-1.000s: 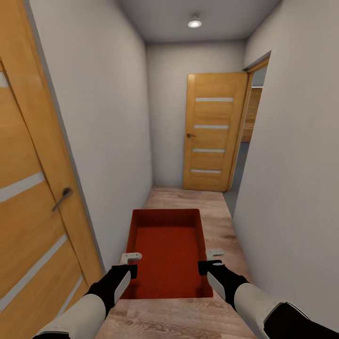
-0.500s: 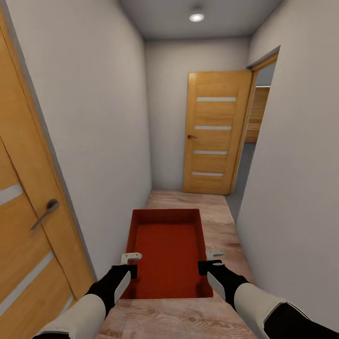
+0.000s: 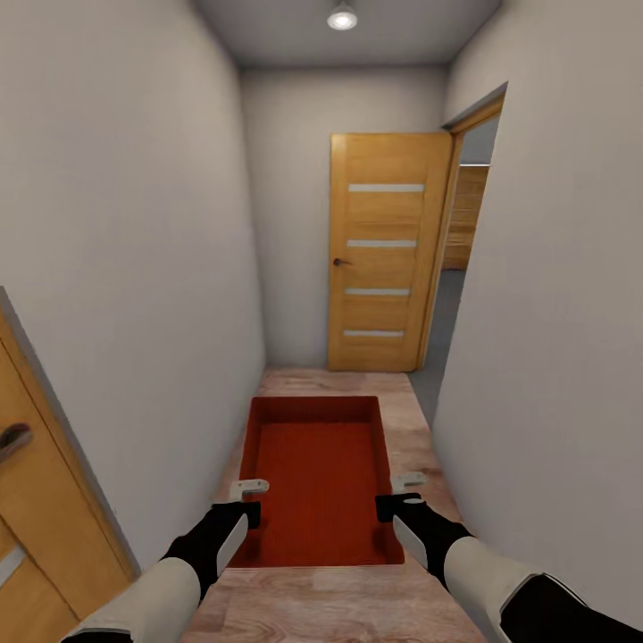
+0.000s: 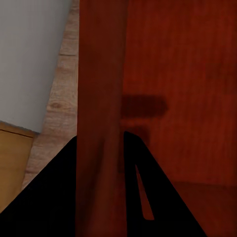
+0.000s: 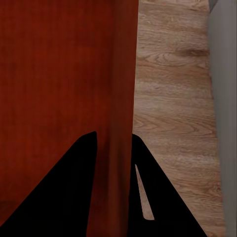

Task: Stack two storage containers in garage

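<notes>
At the far left of the head view, the edge of a honey-wood door with a dark lever handle leans into the frame, beside the plain white-grey left wall of a narrow corridor.

Next comes the left gripper, on a black wrist with a white forearm. It is clamped on the left long wall of 1 red-orange storage container; in the left wrist view its dark fingers straddle that wall, 1 finger outside over the floor and 1 inside the bin.

The container is held between the 2 arms, in the lower middle of the head view, open top upward, long axis pointing down the corridor. It hangs above the light wood-plank floor. Its inside looks empty.

The right gripper is closed on the opposite long wall in the same manner; in the right wrist view its fingers sit on either side of the red wall, with planks beside it.

Beyond the container, at the corridor's end, stands a second honey-wood door with 4 frosted strips, swung open against the end wall. Just right of it is an open doorway, through which dark grey floor and more wood panelling show. A round ceiling light glows overhead. The right wall closes the view.
</notes>
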Robot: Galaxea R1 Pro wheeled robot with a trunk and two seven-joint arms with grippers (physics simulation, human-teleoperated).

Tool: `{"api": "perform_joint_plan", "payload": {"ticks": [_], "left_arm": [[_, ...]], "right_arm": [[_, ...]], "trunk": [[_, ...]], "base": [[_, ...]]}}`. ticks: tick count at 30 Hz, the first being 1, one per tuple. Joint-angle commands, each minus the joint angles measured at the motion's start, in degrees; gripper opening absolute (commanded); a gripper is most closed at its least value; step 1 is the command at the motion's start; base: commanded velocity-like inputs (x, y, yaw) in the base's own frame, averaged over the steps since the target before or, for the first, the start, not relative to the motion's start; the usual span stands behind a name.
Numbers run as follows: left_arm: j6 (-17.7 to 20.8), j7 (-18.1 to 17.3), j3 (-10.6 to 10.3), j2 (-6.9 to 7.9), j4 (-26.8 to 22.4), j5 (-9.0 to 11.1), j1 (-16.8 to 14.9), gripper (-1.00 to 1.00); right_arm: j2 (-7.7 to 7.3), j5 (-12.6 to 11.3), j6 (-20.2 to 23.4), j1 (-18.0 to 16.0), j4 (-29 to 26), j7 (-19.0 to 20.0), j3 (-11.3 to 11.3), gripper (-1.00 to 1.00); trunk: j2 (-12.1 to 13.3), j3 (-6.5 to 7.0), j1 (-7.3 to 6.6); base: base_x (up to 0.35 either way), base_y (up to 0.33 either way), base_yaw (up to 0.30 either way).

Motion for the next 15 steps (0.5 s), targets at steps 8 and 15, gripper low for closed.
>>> {"api": "perform_joint_plan", "payload": {"ticks": [8, 15], "left_arm": [[0.29, 0.37, -0.27, 1.7, 0.08, 1.04, 0.01, -1.0], [0.29, 0.35, -0.27, 1.7, 0.08, 1.05, 0.01, -1.0]], "right_arm": [[-0.42, 0.39, -1.53, -0.08, -0.3, -0.35, 0.12, -1.0], [-0.41, 0.39, -1.53, -0.09, -0.3, -0.35, 0.12, -1.0]], "trunk": [[-0.12, -0.12, 0.06], [-0.12, -0.12, 0.06]], "base": [[0.321, 0.0, -0.01], [0.321, 0.0, 0.0]]}}
